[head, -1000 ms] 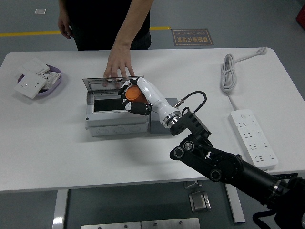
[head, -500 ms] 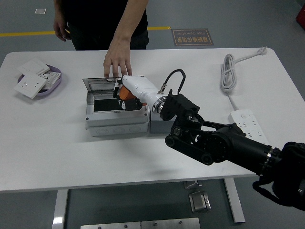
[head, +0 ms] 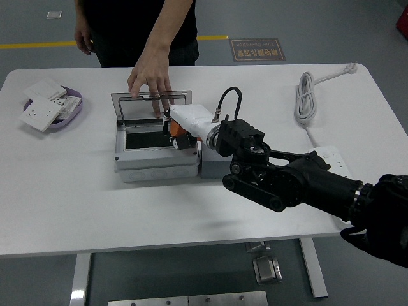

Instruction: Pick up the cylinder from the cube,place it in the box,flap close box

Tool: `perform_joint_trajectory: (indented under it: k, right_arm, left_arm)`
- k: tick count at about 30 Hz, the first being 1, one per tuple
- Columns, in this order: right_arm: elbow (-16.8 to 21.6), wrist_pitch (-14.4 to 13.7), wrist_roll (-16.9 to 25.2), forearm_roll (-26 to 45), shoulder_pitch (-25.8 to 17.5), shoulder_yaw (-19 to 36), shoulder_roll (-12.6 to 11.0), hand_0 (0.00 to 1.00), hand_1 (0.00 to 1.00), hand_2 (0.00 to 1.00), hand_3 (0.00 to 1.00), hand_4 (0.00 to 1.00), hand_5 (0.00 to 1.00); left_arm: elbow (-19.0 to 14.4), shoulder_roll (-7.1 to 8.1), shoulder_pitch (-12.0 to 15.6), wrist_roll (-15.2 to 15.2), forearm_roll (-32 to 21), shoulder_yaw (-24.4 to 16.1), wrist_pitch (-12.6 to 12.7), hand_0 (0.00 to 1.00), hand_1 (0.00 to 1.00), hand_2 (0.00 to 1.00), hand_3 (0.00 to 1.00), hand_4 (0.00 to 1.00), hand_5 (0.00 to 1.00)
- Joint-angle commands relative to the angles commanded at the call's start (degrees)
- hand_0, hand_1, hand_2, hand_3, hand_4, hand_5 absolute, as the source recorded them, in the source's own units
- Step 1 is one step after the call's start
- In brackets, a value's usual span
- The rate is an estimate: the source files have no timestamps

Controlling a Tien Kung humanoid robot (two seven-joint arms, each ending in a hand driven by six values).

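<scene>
- Head view: right hand point(head: 182, 129), white shell with black fingers, reaches in from the 4 o'clock corner on a black arm point(head: 299, 185) and sits over the right end of the box point(head: 155, 153).
- Its fingers are clenched around the orange cylinder point(head: 177, 129); the cylinder sits above the box's dark opening at its right end, partly hidden by the hand. Cannot tell if it touches the box floor.
- Box is grey, left of table centre, lid point(head: 150, 104) open, a clear flap standing at the 12 o'clock side.
- Grey cube point(head: 209, 163) touches the box's 3 o'clock side, mostly hidden under the wrist.
- A person stands at the far edge; one hand point(head: 148, 75) rests with fingertips behind the clear lid. The other hand point(head: 83, 39) hangs at the side, off the table.
- Purple tray point(head: 72, 111) at 9 o'clock, well apart from the box, carrying white switch plates point(head: 43, 107).
- White power strip point(head: 328, 167) at 3 o'clock, partly covered by the arm; its coiled cable point(head: 307, 97) lies at 2 o'clock.
- All of it on the white table point(head: 76, 204).
- Left arm is out of view.
</scene>
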Motion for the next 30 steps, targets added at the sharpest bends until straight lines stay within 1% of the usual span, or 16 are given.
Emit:
perform_joint_trajectory:
  k: [1, 2, 7, 8, 13, 14, 19, 20, 25, 26, 30]
  right_arm:
    - [-0.1, -0.2, 0.1, 0.2, 0.1, -0.2, 0.0, 0.393, 0.441, 0.414, 0.407, 0.064, 0.002]
    - [-0.1, -0.3, 0.1, 0.4, 0.3, -0.4, 0.0, 0.748, 0.659, 0.653, 0.633, 0.143, 0.083]
    - [0.1, -1.1, 0.5, 1.4, 0.8, -0.8, 0.0, 0.748, 0.659, 0.653, 0.633, 0.143, 0.083]
    - [0.2, -1.2, 0.6, 1.6, 0.8, -0.9, 0.0, 0.809, 0.736, 0.751, 0.71, 0.339, 0.154]
    - [0.4, -1.8, 1.0, 2.3, 1.4, -0.9, 0.0, 0.809, 0.736, 0.751, 0.71, 0.339, 0.154]
    - [0.4, -1.9, 1.0, 2.4, 1.5, -0.9, 0.0, 0.843, 0.752, 0.781, 0.75, 0.394, 0.179]
    - [0.3, -2.3, 1.4, 2.8, 2.0, -0.7, 0.0, 0.843, 0.752, 0.781, 0.75, 0.394, 0.179]
    - [0.3, -2.5, 1.5, 2.9, 2.1, -0.8, 0.0, 0.854, 0.761, 0.785, 0.772, 0.424, 0.193]
    - [0.2, -3.4, 1.9, 3.8, 2.0, -1.0, 0.0, 0.854, 0.761, 0.785, 0.772, 0.424, 0.193]
    - [0.3, -3.6, 2.0, 4.0, 2.0, -1.1, 0.0, 0.86, 0.766, 0.793, 0.791, 0.45, 0.182]
    - [0.4, -3.9, 2.5, 4.6, 1.9, -1.1, 0.0, 0.86, 0.766, 0.793, 0.791, 0.45, 0.182]
  left_arm:
    - [0.0, 0.03, 0.0, 0.0, 0.0, 0.0, 0.0, 0.574, 0.601, 0.555, 0.58, 0.624, 0.322]
    - [0.0, 0.07, 0.0, 0.0, 0.1, -0.1, 0.0, 0.574, 0.601, 0.555, 0.58, 0.623, 0.323]
    - [0.0, 0.16, -0.3, 0.2, 0.5, -0.3, -0.1, 0.574, 0.601, 0.555, 0.58, 0.623, 0.323]
    - [0.0, 0.17, -0.3, 0.2, 0.5, -0.4, -0.1, 0.573, 0.601, 0.554, 0.58, 0.623, 0.325]
    - [0.0, 0.2, -0.5, 0.3, 1.0, -0.6, -0.1, 0.573, 0.601, 0.554, 0.58, 0.623, 0.325]
    - [0.0, 0.21, -0.5, 0.4, 1.1, -0.7, -0.1, 0.573, 0.601, 0.554, 0.579, 0.621, 0.325]
    - [0.0, 0.26, -0.8, 0.4, 1.5, -0.9, -0.2, 0.573, 0.601, 0.554, 0.579, 0.621, 0.325]
    - [0.0, 0.28, -0.9, 0.5, 1.6, -0.9, -0.2, 0.573, 0.601, 0.554, 0.579, 0.62, 0.327]
    - [0.0, 0.28, -1.2, 0.5, 1.9, -1.0, -0.3, 0.573, 0.601, 0.554, 0.579, 0.62, 0.327]
    - [0.0, 0.27, -1.3, 0.5, 1.9, -1.0, -0.3, 0.573, 0.601, 0.553, 0.578, 0.618, 0.329]
    - [0.0, 0.2, -1.6, 0.6, 2.1, -1.1, -0.4, 0.573, 0.601, 0.553, 0.578, 0.618, 0.329]
